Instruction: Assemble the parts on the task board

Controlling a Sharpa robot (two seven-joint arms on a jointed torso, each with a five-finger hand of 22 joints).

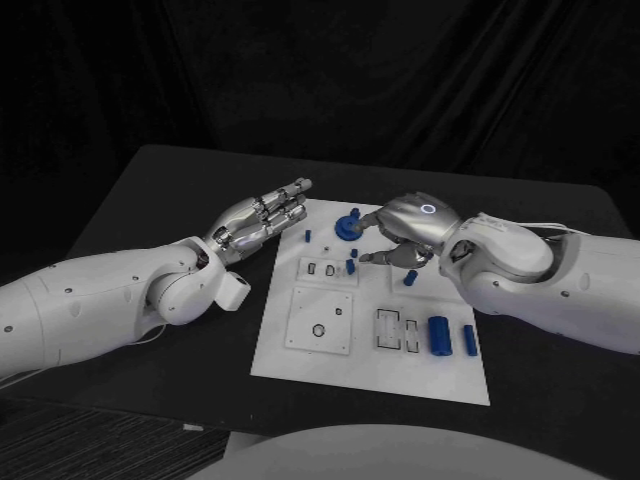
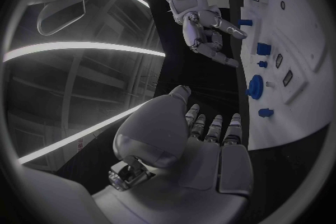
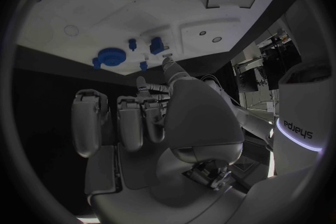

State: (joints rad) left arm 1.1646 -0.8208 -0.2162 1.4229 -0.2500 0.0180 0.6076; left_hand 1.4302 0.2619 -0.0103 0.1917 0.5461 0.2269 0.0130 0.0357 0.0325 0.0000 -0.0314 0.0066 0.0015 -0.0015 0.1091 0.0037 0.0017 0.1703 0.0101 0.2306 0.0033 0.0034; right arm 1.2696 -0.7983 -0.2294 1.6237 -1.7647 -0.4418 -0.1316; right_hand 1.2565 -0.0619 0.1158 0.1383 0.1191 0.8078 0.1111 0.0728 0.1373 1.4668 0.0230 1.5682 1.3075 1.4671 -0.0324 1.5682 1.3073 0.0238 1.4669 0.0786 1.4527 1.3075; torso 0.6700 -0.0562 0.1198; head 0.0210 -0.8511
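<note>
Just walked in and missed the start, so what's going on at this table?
A two-armed robot is working on a white task board that carries small blue parts. Its right robot hand hovers over the far end of the board, fingers curled downward near a round blue gear-like part and a small blue peg; whether it touches either cannot be told. The left robot hand hangs open beside the board's far left edge, holding nothing. A blue cylinder lies near the board's near right corner.
</note>
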